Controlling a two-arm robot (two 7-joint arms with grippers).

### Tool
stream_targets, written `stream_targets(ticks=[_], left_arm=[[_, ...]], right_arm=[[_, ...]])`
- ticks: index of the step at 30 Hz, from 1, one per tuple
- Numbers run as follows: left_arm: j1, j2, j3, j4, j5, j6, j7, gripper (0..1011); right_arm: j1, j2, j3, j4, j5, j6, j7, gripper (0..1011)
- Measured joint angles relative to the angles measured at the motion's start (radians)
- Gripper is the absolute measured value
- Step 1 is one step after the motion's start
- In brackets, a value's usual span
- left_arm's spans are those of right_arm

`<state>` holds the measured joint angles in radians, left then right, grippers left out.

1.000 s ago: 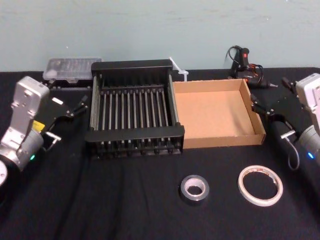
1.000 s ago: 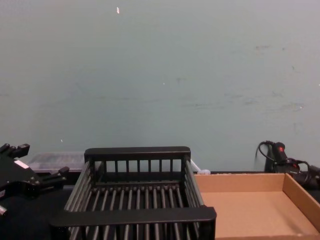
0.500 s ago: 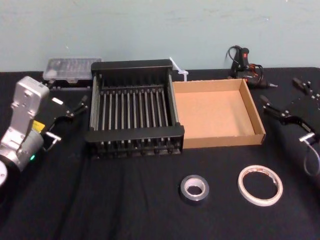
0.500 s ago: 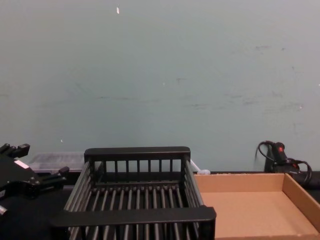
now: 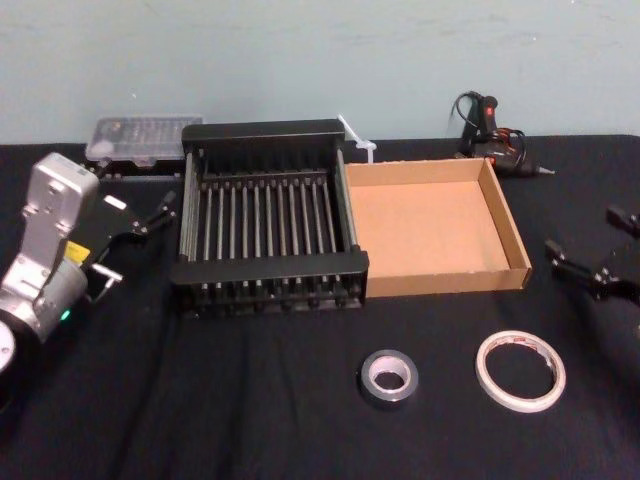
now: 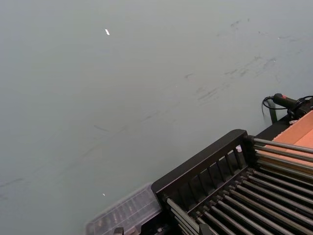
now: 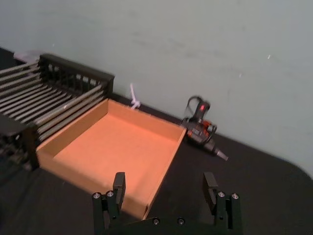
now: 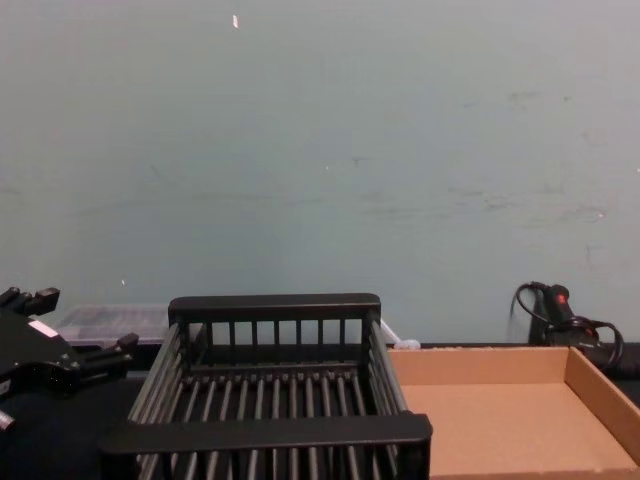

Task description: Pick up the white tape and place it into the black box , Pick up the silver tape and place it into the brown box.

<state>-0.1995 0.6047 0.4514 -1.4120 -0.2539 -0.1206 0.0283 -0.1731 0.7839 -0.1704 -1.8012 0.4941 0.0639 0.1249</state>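
I am judging the job as not yet begun. The black slatted plastic crate (image 5: pixel 270 268), on the left, is holding nothing, and the shallow tan cardboard tray (image 5: pixel 430 225) just beside it on the right is lying bare too. My right gripper (image 7: pixel 164 183) is hovering empty with its fingers spread wide, right of the tray and beyond the tapes. My left gripper (image 5: pixel 140 240) is idling, open, left of the crate. The thin white tape ring (image 5: pixel 521 404) is lying flat on the black cloth (image 5: pixel 250 400) at the near edge, right of the small grey-silver tape roll (image 5: pixel 366 377). Both picks and both placements are waiting.
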Motion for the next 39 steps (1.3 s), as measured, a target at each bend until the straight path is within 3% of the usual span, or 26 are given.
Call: stream_targets(ticks=[8, 15, 29, 39], left_arm=[[0.0, 0.0, 0.0, 0.0, 0.0, 0.0, 0.0, 1001], [0.0, 0.0, 0.0, 0.0, 0.0, 0.0, 0.0, 1001], [0.0, 0.0, 0.0, 0.0, 0.0, 0.0, 0.0, 1001], [0.0, 0.0, 0.0, 0.0, 0.0, 0.0, 0.0, 1001]], right_arm=[[-0.082, 0.026, 0.038, -0.035, 0.031, 0.061, 0.032, 1002], [-0.097, 0.032, 0.037, -0.035, 0.036, 0.122, 0.06, 1002], [-0.02, -0.02, -0.016, 0.03, 0.004, 0.214, 0.113, 1002], [0.026, -0.05, -0.039, 0.071, -0.018, 0.251, 0.149, 1002]])
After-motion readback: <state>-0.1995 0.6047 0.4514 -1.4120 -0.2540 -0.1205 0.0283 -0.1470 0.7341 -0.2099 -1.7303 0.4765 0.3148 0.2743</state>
